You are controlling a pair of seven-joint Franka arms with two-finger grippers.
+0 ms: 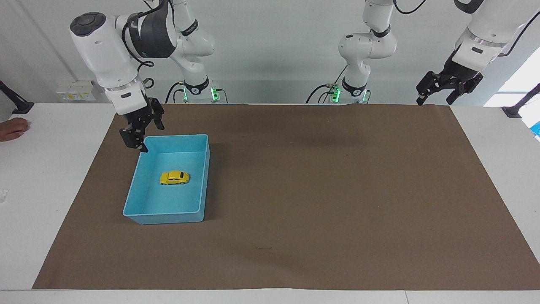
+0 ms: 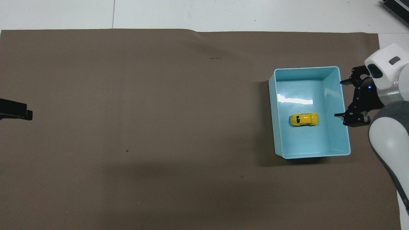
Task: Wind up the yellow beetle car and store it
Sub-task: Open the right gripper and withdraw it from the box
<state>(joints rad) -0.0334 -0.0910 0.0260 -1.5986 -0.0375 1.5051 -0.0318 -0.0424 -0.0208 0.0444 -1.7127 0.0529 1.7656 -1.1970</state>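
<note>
The yellow beetle car (image 1: 174, 177) stands on its wheels in the middle of the light blue tray (image 1: 165, 218), free of both grippers. It also shows in the overhead view (image 2: 304, 119), inside the tray (image 2: 303, 68). My right gripper (image 1: 142, 130) is open and empty, raised over the tray's rim at the right arm's end of the table; it also shows in the overhead view (image 2: 344, 98). My left gripper (image 1: 436, 93) is open and empty and waits high over the mat's corner by its own base.
A brown mat (image 1: 320, 202) covers most of the white table. A person's hand (image 1: 12, 128) rests on the table at the right arm's end. The left gripper's dark tip (image 2: 14, 110) shows at the overhead view's edge.
</note>
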